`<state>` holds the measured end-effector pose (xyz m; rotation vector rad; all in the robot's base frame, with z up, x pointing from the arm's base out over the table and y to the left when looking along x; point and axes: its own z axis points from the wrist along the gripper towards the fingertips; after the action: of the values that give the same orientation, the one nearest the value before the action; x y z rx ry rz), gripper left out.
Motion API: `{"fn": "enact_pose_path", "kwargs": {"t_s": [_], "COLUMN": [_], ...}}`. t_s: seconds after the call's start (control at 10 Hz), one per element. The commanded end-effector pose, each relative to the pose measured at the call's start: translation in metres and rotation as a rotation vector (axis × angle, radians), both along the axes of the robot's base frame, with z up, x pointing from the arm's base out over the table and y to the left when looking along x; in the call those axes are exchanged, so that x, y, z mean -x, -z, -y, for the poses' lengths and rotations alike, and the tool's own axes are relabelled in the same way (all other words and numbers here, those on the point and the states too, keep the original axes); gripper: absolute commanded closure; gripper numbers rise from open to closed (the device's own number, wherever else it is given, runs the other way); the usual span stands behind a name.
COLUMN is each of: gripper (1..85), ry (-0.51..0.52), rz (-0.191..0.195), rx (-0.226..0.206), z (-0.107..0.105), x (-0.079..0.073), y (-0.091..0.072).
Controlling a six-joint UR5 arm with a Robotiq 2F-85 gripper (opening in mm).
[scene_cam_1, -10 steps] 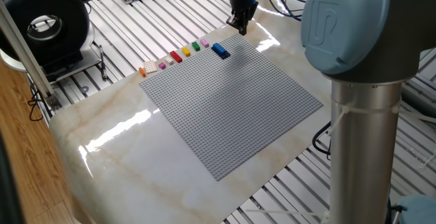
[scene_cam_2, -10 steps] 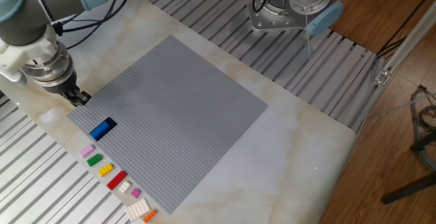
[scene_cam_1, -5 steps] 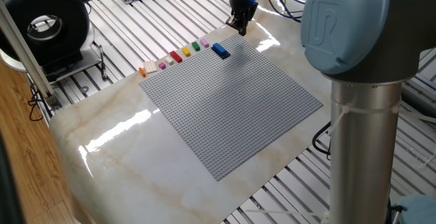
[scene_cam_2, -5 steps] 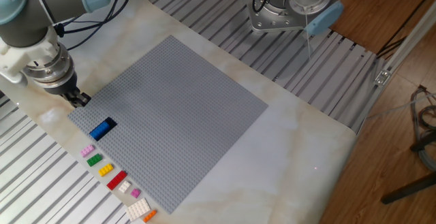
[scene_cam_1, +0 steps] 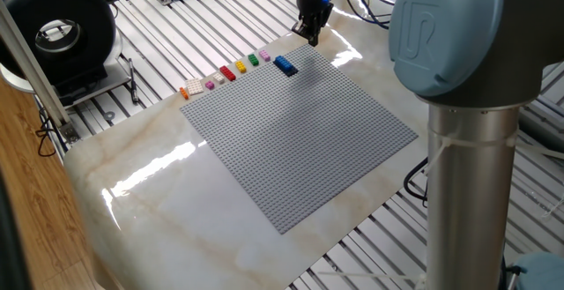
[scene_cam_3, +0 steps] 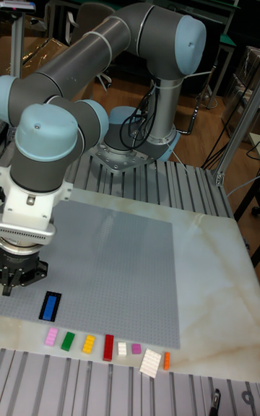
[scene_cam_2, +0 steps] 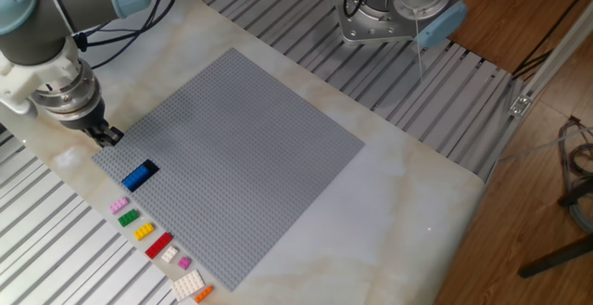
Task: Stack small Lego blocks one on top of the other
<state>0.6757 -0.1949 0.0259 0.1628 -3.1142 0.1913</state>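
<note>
Nothing is stacked on the blue brick yet. The gripper (scene_cam_2: 108,135), fingers narrow and apparently empty, hovers beside the blue brick (scene_cam_2: 140,175). Next it should open and drop onto that brick.

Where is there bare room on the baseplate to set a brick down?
Nearly all of the grey baseplate is bare. The blue brick sits near the corner by the end effector. The row of small bricks crowds the marble strip beside that edge. The marble top opposite is bare.

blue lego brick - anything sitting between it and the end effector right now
Nothing visible does. The blue brick sits on a black plate on the grey baseplate, and the end effector hovers near the plate's corner beside it. The other small bricks line the plate's edge on the blue brick's far side.
</note>
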Motion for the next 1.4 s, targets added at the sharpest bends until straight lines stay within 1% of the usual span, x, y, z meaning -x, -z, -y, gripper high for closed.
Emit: {"fn": "enact_pose_path", "kwargs": {"t_s": [0.0, 0.2, 0.4, 0.9, 1.3], "gripper": [84.7, 84.7, 84.7, 84.7, 84.7], "ry": [0.009, 0.005, 0.003, 0.009, -0.004], "rz": [0.003, 0.001, 0.001, 0.014, 0.021], "rx": [-0.009, -0.006, 0.006, -0.004, 0.009], "z": [-0.0022, -0.0019, -0.0001, -0.0034, -0.0006], "x": [-0.0014, -0.0007, -0.0032, -0.0060, -0.0086], "y": [-0.0008, -0.0012, -0.0013, 0.0009, 0.0020]}}
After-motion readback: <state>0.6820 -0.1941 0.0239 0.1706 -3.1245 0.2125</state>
